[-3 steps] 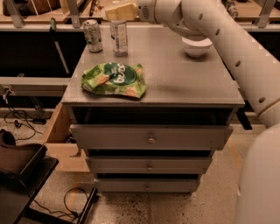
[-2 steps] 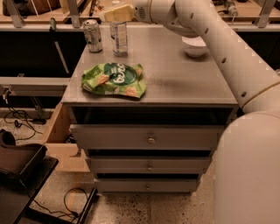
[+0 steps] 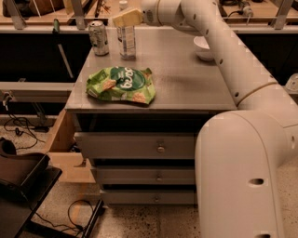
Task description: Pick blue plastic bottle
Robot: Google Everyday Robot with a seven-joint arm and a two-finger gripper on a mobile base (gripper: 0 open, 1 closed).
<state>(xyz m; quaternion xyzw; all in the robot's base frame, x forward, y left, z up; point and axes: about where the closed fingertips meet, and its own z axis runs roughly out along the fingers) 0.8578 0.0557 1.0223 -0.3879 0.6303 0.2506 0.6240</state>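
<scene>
The blue plastic bottle (image 3: pixel 127 42) stands upright at the back left of the grey cabinet top (image 3: pixel 186 88), with its white cap (image 3: pixel 123 4) showing above. My gripper (image 3: pixel 126 17) is at the bottle's upper part and covers its neck. A shorter silver-green can (image 3: pixel 98 38) stands just left of the bottle.
A green chip bag (image 3: pixel 121 84) lies at the front left of the cabinet top. A white bowl (image 3: pixel 204 47) sits at the back right, partly behind my arm (image 3: pixel 233 60). Drawers (image 3: pixel 135 146) are below. A dark chair (image 3: pixel 18 172) stands at the lower left.
The gripper stays at the bottle's top. My arm's lower segment has swung closer and fills more of the right side. Bottle, can and bag have not moved.
</scene>
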